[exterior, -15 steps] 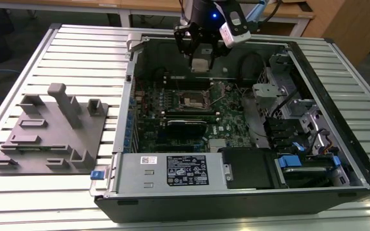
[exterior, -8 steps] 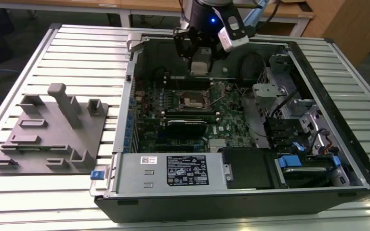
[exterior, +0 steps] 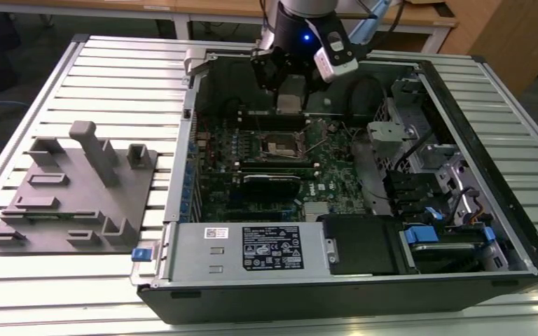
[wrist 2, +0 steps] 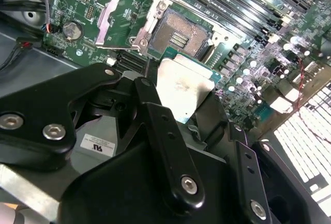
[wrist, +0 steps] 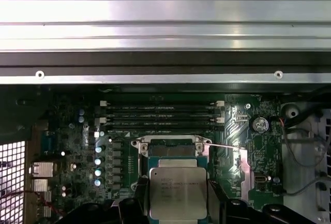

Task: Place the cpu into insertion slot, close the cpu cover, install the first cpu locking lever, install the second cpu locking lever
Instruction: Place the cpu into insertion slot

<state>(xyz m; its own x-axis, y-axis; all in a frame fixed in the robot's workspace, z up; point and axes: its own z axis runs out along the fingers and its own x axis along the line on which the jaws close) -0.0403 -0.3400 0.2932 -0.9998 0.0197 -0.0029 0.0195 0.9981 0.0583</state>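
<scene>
Arm (exterior: 299, 24): down into PC case (exterior: 344, 299).
Pincer (wrist: 177, 206): clamped on 1 cpu (wrist 2: 183, 87).
Near pincer: 1 insertion slot (wrist 2: 178, 35), 1 cpu cover (wrist 2: 103, 25), open.

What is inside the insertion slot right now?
No chip: the insertion slot shows its bare dark contact field. The cpu, held in the claw, hides part of it.

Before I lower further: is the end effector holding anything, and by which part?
Yes: the end effector grips the cpu by two opposite side edges, metal top showing in both wrist views.
</scene>
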